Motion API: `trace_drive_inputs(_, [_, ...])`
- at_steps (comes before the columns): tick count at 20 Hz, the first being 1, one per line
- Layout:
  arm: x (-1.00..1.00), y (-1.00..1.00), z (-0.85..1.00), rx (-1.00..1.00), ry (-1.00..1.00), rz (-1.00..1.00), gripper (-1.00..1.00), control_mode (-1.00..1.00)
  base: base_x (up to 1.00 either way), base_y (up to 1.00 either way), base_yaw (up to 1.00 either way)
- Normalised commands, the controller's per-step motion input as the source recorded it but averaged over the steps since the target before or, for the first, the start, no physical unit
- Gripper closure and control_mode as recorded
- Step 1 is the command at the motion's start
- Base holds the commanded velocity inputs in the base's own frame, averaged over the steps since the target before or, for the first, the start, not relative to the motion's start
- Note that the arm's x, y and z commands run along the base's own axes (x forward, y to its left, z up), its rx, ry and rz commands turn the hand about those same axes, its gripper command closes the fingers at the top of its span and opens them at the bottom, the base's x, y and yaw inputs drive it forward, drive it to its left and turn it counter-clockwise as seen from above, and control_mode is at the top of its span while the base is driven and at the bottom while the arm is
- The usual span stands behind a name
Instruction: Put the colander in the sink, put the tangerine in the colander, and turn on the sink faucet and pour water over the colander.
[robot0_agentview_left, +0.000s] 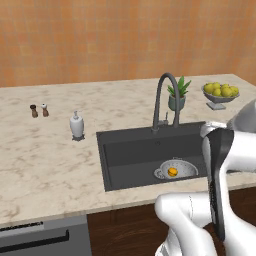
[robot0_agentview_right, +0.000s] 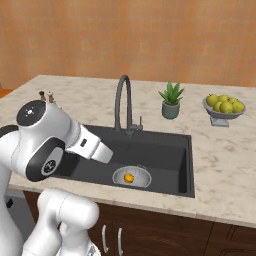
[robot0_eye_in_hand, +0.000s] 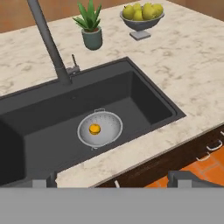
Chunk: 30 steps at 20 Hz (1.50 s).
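The colander (robot0_eye_in_hand: 100, 128) is sitting on the floor of the sink (robot0_eye_in_hand: 144, 94), just below the centre of the hand view, and the tangerine (robot0_eye_in_hand: 94, 129) is lying inside it, slightly left of the bowl's middle. In the left base view the same pair is showing at the lower right of the basin. The sink faucet (robot0_eye_in_hand: 49, 41) is rising at the upper left of the hand view, its lever jutting out beside the base. At the top of that view a grey bowl (robot0_eye_in_hand: 142, 19) is holding yellow-green lemons (robot0_eye_in_hand: 141, 10), and a potted plant (robot0_eye_in_hand: 90, 28) is standing to its left. The gripper (robot0_eye_in_hand: 113, 179) is hanging at the bottom edge with its jaws spread wide and holding nothing — the colander is lying above it in the frame, well apart from both tips.
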Motion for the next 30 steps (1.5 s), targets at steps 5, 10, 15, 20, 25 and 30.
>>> trace_drive_inputs(5, [-0.28,-0.29,0.1,0.0,-0.11,0.02,-1.0,-1.0,0.0,0.0,0.0])
trace_drive_inputs(10, [0.0,-0.09,0.0,0.0,-0.02,0.0,-1.0,1.0,0.0,-0.43,0.01])
trace_drive_inputs(15, [0.0,0.0,0.0,0.0,0.0,0.0,-1.0,1.0,0.05,-0.4,0.01])
trace_drive_inputs(20, [0.0,0.0,0.0,0.0,0.0,0.0,-1.0,1.0,0.06,-0.34,0.0])
trace_drive_inputs(25, [0.0,0.0,0.0,0.0,0.0,0.0,-1.0,1.0,0.07,-0.6,0.0])
trace_drive_inputs(30, [0.0,0.0,0.0,0.0,0.0,0.0,-1.0,1.0,0.66,-0.03,0.03])
